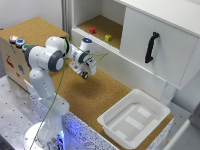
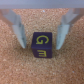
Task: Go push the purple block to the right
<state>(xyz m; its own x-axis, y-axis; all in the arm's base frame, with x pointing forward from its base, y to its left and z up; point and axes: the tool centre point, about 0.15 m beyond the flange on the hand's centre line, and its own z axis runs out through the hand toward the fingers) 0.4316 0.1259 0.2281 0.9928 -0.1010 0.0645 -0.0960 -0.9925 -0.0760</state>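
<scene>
1. Hand [image 2: 41, 31] is spread, pinching nothing; in the wrist view its fingers [image 2: 18, 29] flank the purple block [image 2: 41, 46].
2. Block sits on the cork counter [image 1: 95, 95], toward the hand's six o'clock.
3. You should find it light and rigid, and the cork likely grips; push low on one flat side so it won't tip.

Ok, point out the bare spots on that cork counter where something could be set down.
Bare cork runs between the fingers and the white bin. More lies open behind the arm, by the button box. The shelf holding the red block and yellow block is tighter.
</scene>
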